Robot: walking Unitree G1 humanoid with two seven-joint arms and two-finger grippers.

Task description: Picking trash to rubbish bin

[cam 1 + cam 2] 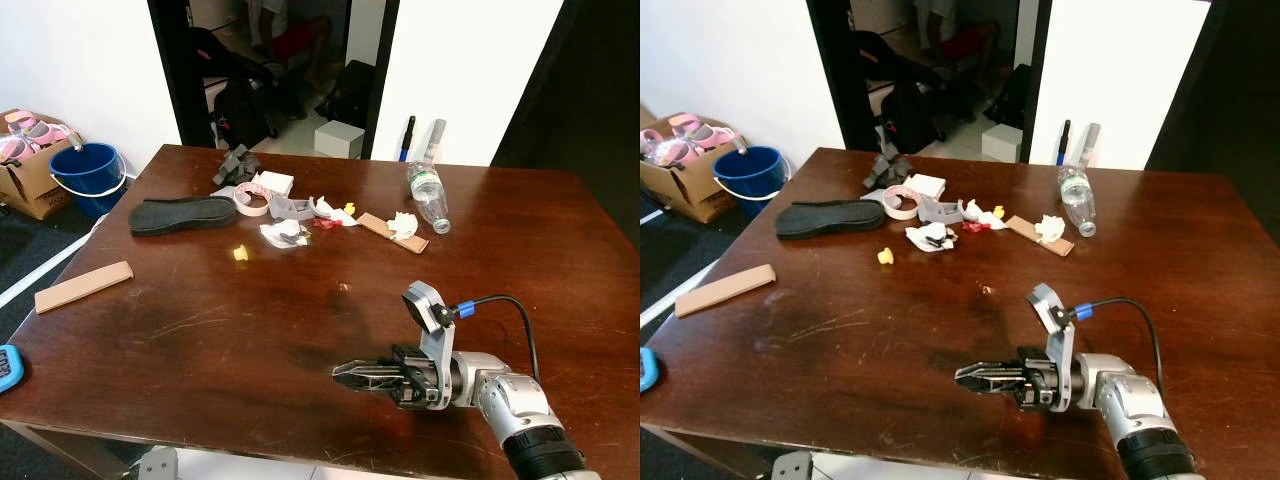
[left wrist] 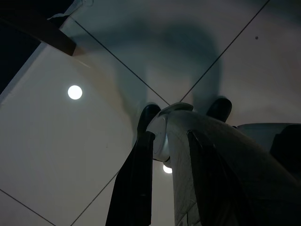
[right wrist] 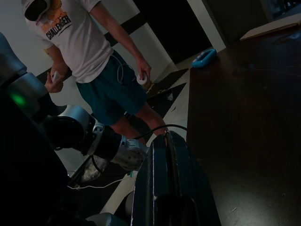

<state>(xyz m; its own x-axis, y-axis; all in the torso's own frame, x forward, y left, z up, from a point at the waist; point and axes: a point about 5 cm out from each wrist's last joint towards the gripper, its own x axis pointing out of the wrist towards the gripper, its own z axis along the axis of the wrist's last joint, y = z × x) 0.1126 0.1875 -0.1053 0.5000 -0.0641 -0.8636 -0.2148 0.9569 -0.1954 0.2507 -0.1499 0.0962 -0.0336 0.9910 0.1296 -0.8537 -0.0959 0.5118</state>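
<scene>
Right gripper point(image 1: 345, 372) hangs low over the near right part of the dark table point(image 1: 200, 330), fingers clenched together on nothing; left gripper point(image 2: 160, 188) dangles over floor tiles, can't tell its fingers; trash sits further back mid-table: yellow scrap point(image 1: 240, 253), crumpled paper point(image 1: 285, 234), black insole point(image 1: 182, 214), tape roll point(image 1: 252, 199), plastic bottle point(image 1: 428, 190) far right; blue bucket point(image 1: 88, 172) on the floor far left.
</scene>
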